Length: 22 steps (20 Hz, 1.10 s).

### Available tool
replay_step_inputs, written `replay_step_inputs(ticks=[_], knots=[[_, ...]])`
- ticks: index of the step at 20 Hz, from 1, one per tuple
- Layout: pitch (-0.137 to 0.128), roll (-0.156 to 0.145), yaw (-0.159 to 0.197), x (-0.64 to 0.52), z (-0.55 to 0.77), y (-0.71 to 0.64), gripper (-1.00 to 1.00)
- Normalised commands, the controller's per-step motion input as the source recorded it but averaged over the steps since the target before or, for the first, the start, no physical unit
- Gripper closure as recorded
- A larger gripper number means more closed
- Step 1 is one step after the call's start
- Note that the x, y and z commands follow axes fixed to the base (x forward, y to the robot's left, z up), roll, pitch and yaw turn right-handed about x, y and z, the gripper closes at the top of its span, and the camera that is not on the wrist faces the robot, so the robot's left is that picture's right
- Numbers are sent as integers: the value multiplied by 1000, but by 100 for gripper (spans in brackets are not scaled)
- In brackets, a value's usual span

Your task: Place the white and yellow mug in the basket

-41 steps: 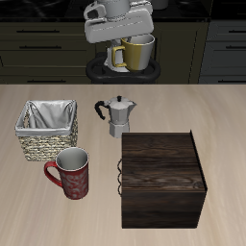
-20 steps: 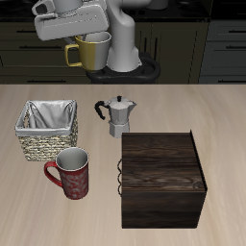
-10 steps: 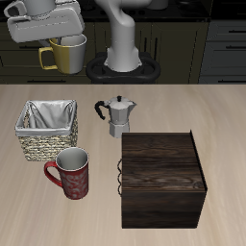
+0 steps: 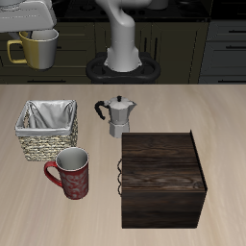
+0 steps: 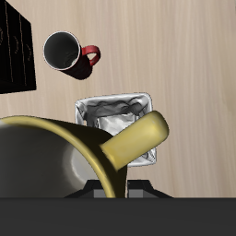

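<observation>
My gripper [image 4: 29, 29] is shut on the white and yellow mug [image 4: 36, 50] and holds it high in the air, above and a little behind the basket [image 4: 47, 130]. Only the lower part of the gripper shows in the exterior view. The mug's yellow handle [image 5: 134, 143] and olive rim [image 5: 46, 171] fill much of the wrist view. The woven basket with its white-grey cloth lining [image 5: 113, 123] stands on the table directly below, partly hidden by the handle.
A dark red patterned mug [image 4: 71, 173] stands in front of the basket and shows in the wrist view [image 5: 64, 51]. A metal moka pot [image 4: 118, 117] stands mid-table. A dark wooden box [image 4: 162, 180] sits near the front edge; its edge shows in the wrist view [image 5: 17, 51].
My gripper has carried the mug steadily sideways from over the robot's base to a spot above the basket, keeping it high and shut on it throughout.
</observation>
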Motion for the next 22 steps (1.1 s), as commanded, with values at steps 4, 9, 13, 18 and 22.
replay_step_inputs(ticks=[4, 9, 13, 18, 22], knots=[[-22, -94, -30, -54, 56, -469, 100], [-13, -59, -23, -72, -63, -317, 100], [28, -29, 16, 57, -249, -58, 100], [20, -1, 1, 68, -392, 60, 100], [42, 2, 2, 107, -441, 42, 100]])
